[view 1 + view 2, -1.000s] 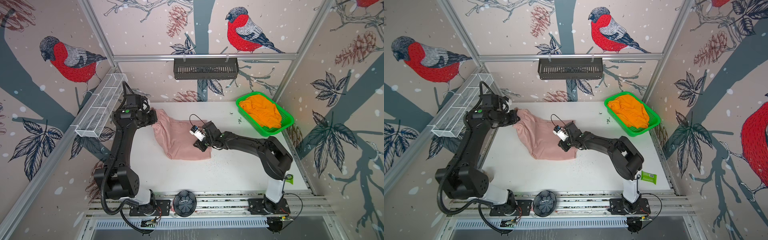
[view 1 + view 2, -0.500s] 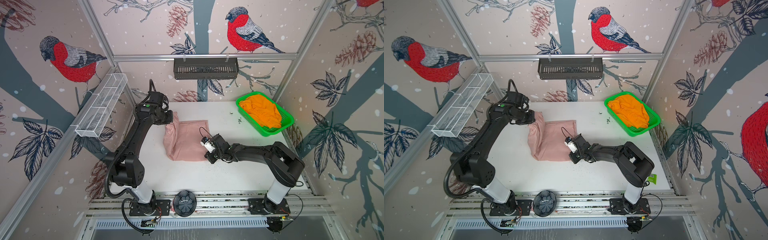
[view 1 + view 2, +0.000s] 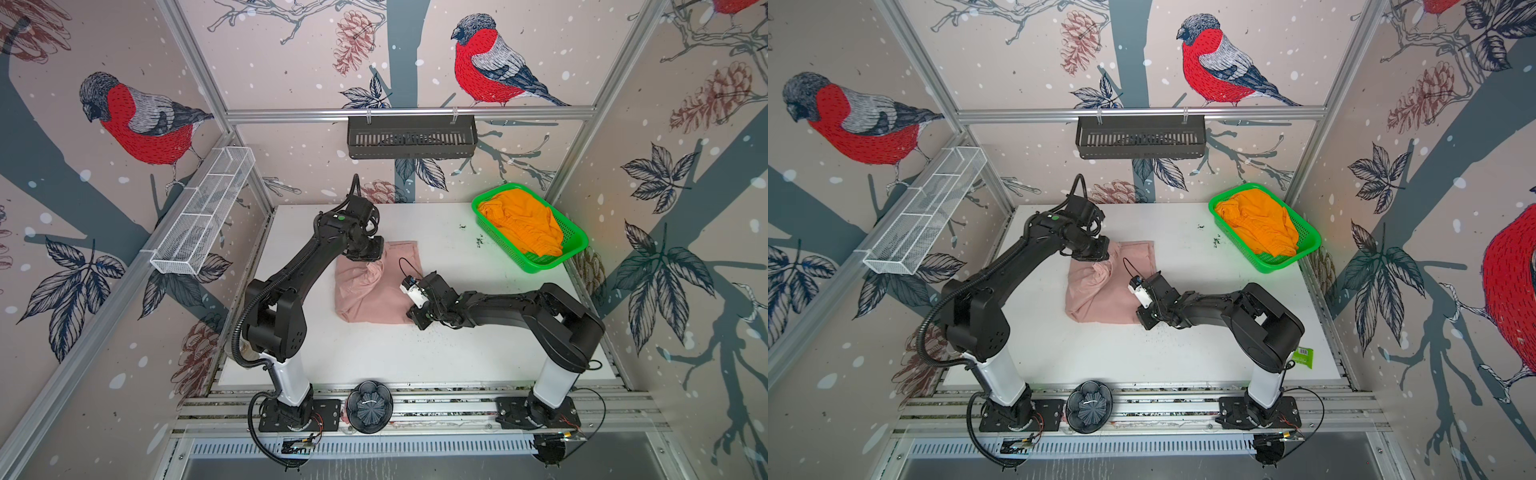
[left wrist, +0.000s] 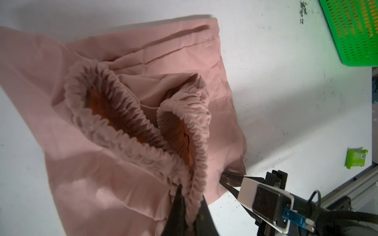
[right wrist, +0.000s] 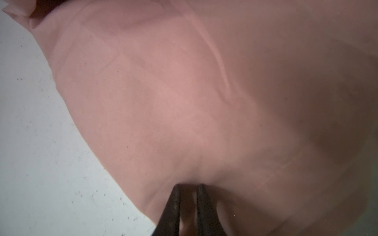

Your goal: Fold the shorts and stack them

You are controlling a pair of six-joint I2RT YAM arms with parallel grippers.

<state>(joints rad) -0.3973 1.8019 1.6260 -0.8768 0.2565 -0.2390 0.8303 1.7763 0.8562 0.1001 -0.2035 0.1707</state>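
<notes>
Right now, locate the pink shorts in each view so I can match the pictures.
Top view: pink shorts lie mid-picture.
Top view: same spot.
Left wrist: fill most of the picture, waistband gaping.
Right wrist: fill most of the picture.
Shared landmark: white table beneath them.

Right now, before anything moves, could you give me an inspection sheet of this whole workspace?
Surface: white table, speckled with dirt.
Job's things: pink shorts rumpled mid-table, waistband gaping; orange shorts heaped in the green basket.
Clutter: dark crumbs near the basket; green packet at the table's right edge.
Grippers: left gripper, fingers shut on the waistband; right gripper part open at the pink shorts' near right corner.
Cables: black cable looping above the pink shorts; corrugated hose along the left arm.
Surroundings: bird-print walls, white wire shelf, black rack.
</notes>
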